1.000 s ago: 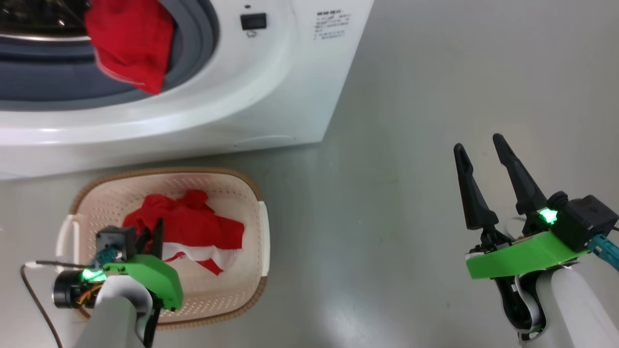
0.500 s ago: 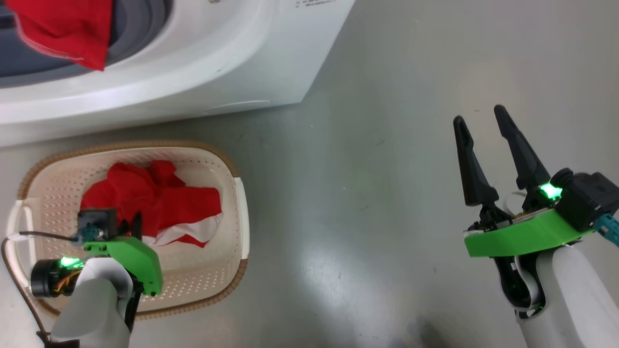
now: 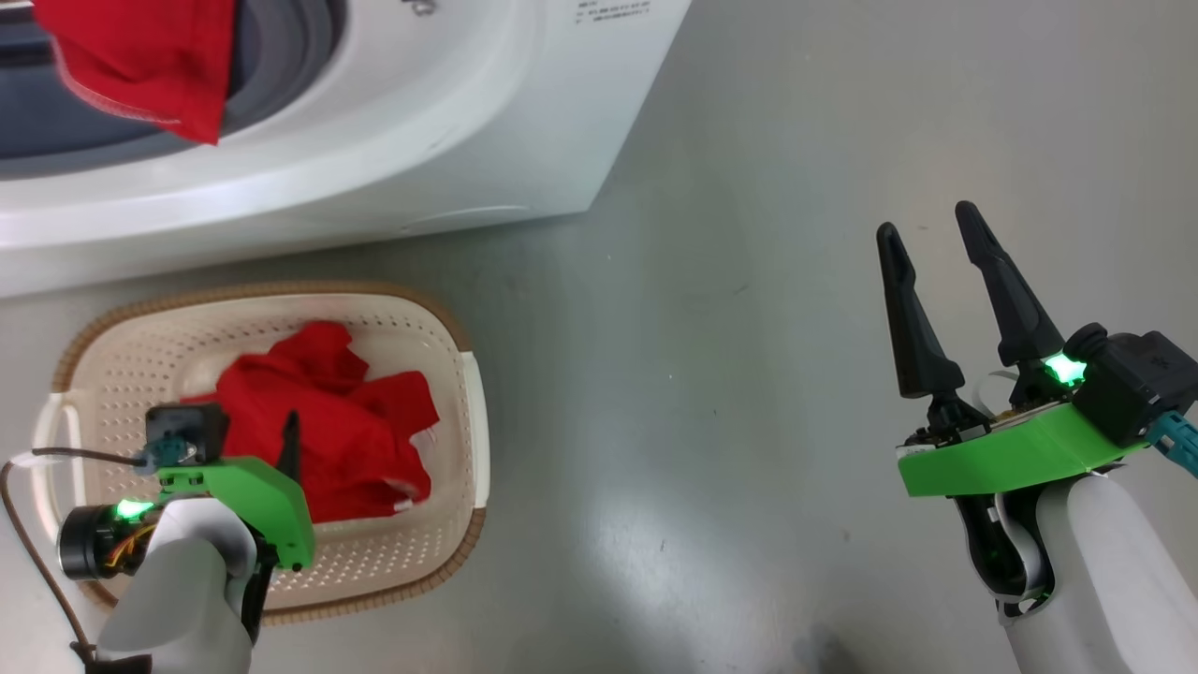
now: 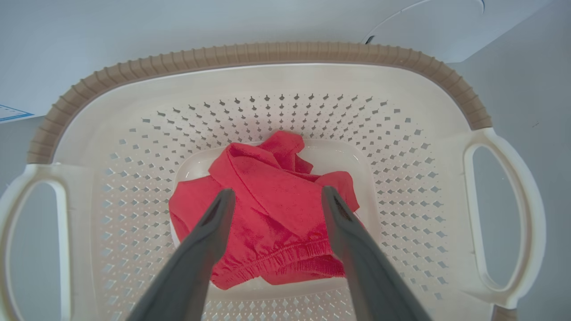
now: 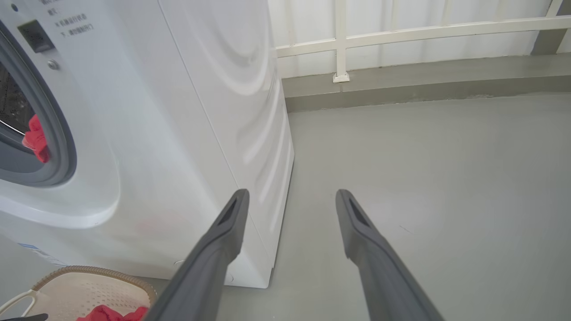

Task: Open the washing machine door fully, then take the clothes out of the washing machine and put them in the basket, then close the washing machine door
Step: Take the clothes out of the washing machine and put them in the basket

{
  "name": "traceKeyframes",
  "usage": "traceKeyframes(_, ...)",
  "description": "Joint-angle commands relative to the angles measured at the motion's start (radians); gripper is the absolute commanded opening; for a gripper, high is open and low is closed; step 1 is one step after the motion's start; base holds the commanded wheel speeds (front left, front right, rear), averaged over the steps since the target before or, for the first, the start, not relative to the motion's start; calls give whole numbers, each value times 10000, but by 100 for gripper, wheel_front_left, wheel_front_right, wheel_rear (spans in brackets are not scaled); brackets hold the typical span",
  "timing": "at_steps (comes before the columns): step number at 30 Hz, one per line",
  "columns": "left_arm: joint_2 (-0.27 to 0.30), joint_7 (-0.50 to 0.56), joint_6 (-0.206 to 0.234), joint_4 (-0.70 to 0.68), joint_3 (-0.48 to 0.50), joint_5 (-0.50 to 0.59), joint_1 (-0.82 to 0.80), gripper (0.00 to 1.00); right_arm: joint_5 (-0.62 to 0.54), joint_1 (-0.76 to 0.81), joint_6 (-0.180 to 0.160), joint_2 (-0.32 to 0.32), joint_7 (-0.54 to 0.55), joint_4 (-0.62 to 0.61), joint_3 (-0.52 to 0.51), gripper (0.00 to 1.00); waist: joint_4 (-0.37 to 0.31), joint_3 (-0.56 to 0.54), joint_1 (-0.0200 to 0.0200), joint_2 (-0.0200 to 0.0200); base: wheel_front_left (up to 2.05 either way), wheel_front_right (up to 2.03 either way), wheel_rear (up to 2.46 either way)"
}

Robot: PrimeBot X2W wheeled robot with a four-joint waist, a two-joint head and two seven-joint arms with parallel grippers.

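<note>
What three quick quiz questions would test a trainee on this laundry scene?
1. True or false: the left hand is shut on the red garment in the basket.
2. Where is the second red garment? A. on the basket's handle; B. hanging from the washing machine opening; C. spread flat beside the basket.
3. Fill in: the open right hand hovers above the bare grey ____.
Key: 1 false, its fingers stand apart; 2 B; 3 floor.

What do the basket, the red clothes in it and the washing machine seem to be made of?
Basket: moulded plastic, smooth cream walls punched with small holes; the ribbed brown rim is probably plastic.
Clothes: soft knit-like fabric, matt, crumpled, with a gathered hem.
Washing machine: glossy white casing with soft reflections, likely painted metal.
</note>
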Motion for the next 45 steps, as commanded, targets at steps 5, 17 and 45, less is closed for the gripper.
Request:
traceKeyframes(5,287,-130,-24,-337,313,-395,386,100,-21,347,63,-88,-63,-131,230,100,183,-518,0,-1,0,0,0)
traceKeyframes(17,158,-134,-129,-3142,717,-578,1817,100,0,869,63,-277,-63,37,203,100,572,-1839,0,-1,0,0,0)
traceKeyframes(45,-517,-135,-242,-9608,1706,39,5740,100,87,2877,63,-743,-63,235,-111,100,1158,-4768,0,-1,0,0,0)
